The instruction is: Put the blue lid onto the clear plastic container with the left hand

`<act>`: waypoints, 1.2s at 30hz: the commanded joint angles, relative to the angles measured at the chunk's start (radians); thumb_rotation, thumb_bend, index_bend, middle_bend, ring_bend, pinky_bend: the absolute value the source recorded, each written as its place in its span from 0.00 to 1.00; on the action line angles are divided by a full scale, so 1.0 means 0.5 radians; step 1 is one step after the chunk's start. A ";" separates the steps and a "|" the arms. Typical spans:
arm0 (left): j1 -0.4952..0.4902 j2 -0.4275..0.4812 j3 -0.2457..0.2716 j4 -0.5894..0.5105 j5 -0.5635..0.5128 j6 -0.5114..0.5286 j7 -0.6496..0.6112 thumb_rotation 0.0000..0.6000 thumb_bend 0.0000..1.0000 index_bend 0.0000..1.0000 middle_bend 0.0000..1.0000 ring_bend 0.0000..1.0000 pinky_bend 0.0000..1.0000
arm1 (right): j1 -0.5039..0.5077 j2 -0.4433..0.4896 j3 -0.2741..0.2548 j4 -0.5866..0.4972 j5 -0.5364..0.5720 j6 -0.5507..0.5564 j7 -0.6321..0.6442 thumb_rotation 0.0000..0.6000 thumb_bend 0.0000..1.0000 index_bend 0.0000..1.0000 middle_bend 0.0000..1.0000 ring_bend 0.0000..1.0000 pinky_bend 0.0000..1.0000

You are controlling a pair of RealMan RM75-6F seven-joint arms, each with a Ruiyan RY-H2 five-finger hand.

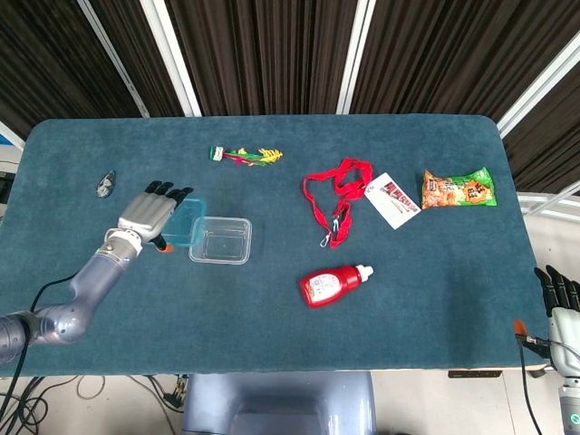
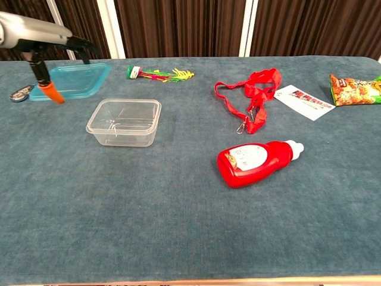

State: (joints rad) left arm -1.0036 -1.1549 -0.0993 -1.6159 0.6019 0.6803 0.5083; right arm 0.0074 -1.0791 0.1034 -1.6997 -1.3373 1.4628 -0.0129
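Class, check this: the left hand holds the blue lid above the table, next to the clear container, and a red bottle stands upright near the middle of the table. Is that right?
One detail is wrong. The red bottle lies on its side, not upright, as the chest view shows. The rest holds: the left hand holds the blue lid above the table, next to the clear container.

- My left hand (image 1: 149, 217) is raised off the table, back turned up, fingers (image 1: 169, 189) stretched forward and slightly spread.
- It grips the blue lid (image 2: 76, 81), fingers at the far edge and the orange-tipped thumb (image 2: 52, 92) at the near edge.
- My left forearm (image 1: 77, 294) slants in from the lower left corner of the head view.
- My right hand (image 1: 563, 299) sits at the lower right edge, fingers pointing up; it seems to hold nothing, though it is partly cut off.
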 commanded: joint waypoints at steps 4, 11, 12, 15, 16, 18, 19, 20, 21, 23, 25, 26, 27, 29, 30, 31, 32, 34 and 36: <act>-0.185 -0.052 0.032 -0.117 -0.291 0.004 0.069 1.00 0.18 0.00 0.29 0.00 0.00 | -0.001 0.000 -0.001 -0.003 0.002 -0.001 0.001 1.00 0.39 0.06 0.04 0.03 0.00; -0.348 -0.140 0.101 -0.129 -0.507 0.094 0.178 1.00 0.18 0.00 0.29 0.00 0.00 | -0.002 0.002 0.001 -0.002 0.002 0.002 0.003 1.00 0.39 0.06 0.04 0.03 0.00; -0.370 -0.156 0.114 -0.127 -0.539 0.108 0.197 1.00 0.18 0.00 0.29 0.00 0.00 | -0.002 0.002 0.001 -0.002 0.002 0.003 0.004 1.00 0.39 0.06 0.04 0.03 0.00; -0.424 -0.195 0.140 -0.113 -0.611 0.143 0.244 1.00 0.18 0.00 0.29 0.00 0.00 | -0.003 0.003 0.002 -0.001 0.005 0.003 0.006 1.00 0.39 0.06 0.04 0.03 0.00; -0.440 -0.208 0.144 -0.108 -0.635 0.154 0.253 1.00 0.18 0.00 0.29 0.00 0.00 | -0.003 0.003 0.003 -0.001 0.005 0.003 0.007 1.00 0.39 0.06 0.04 0.03 0.00; -0.465 -0.223 0.150 -0.103 -0.668 0.171 0.269 1.00 0.18 0.00 0.29 0.00 0.00 | -0.003 0.003 0.003 -0.001 0.005 0.003 0.007 1.00 0.39 0.06 0.04 0.03 0.00; -0.478 -0.231 0.157 -0.100 -0.682 0.180 0.282 1.00 0.18 0.00 0.29 0.00 0.00 | -0.003 0.003 0.003 -0.001 0.005 0.003 0.008 1.00 0.39 0.06 0.04 0.03 0.00; -0.486 -0.236 0.162 -0.098 -0.691 0.185 0.290 1.00 0.18 0.00 0.29 0.00 0.00 | -0.003 0.003 0.003 -0.001 0.005 0.003 0.007 1.00 0.39 0.06 0.04 0.03 0.00; -0.500 -0.244 0.172 -0.094 -0.705 0.191 0.306 1.00 0.18 0.00 0.29 0.00 0.00 | -0.003 0.003 0.004 0.000 0.007 0.003 0.008 1.00 0.39 0.06 0.04 0.03 0.00; -0.515 -0.256 0.176 -0.082 -0.725 0.198 0.315 1.00 0.18 0.00 0.29 0.00 0.00 | -0.003 0.003 0.004 -0.001 0.009 0.001 0.008 1.00 0.39 0.06 0.04 0.03 0.00; -0.530 -0.275 0.179 -0.061 -0.750 0.202 0.320 1.00 0.18 0.00 0.29 0.00 0.00 | -0.002 0.003 0.003 0.000 0.008 0.001 0.007 1.00 0.39 0.06 0.04 0.03 0.00; -0.536 -0.284 0.180 -0.051 -0.757 0.201 0.321 1.00 0.18 0.00 0.29 0.00 0.00 | -0.003 0.003 0.003 0.000 0.007 0.002 0.006 1.00 0.39 0.06 0.04 0.03 0.00; -0.539 -0.289 0.183 -0.044 -0.760 0.199 0.322 1.00 0.18 0.00 0.29 0.00 0.00 | -0.003 0.003 0.004 0.000 0.007 0.002 0.006 1.00 0.39 0.06 0.04 0.03 0.00; -0.548 -0.308 0.194 -0.021 -0.761 0.193 0.330 1.00 0.18 0.00 0.29 0.00 0.00 | -0.003 0.003 0.004 0.000 0.008 0.004 0.005 1.00 0.39 0.06 0.04 0.03 0.00; -0.549 -0.314 0.197 -0.013 -0.759 0.193 0.331 1.00 0.18 0.00 0.29 0.00 0.00 | -0.003 0.003 0.004 0.000 0.008 0.003 0.005 1.00 0.39 0.06 0.04 0.03 0.00; -0.551 -0.323 0.199 -0.002 -0.754 0.191 0.331 1.00 0.18 0.00 0.29 0.00 0.00 | -0.003 0.002 0.004 0.001 0.008 0.002 0.004 1.00 0.39 0.06 0.04 0.03 0.00; -0.552 -0.331 0.201 0.008 -0.748 0.188 0.329 1.00 0.18 0.00 0.29 0.00 0.00 | -0.003 0.002 0.003 0.001 0.007 0.002 0.003 1.00 0.39 0.06 0.04 0.03 0.00; -0.555 -0.345 0.206 0.025 -0.729 0.180 0.328 1.00 0.18 0.00 0.29 0.00 0.00 | -0.003 0.001 0.003 0.002 0.006 0.004 0.001 1.00 0.39 0.06 0.04 0.03 0.00; -0.556 -0.354 0.212 0.033 -0.708 0.181 0.330 1.00 0.18 0.00 0.29 0.00 0.00 | -0.003 0.001 0.003 0.002 0.006 0.004 0.000 1.00 0.39 0.06 0.04 0.03 0.00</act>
State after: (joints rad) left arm -1.2809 -1.3294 0.0050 -1.6018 0.2442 0.7711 0.6726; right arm 0.0060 -1.0787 0.1050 -1.6986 -1.3344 1.4650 -0.0128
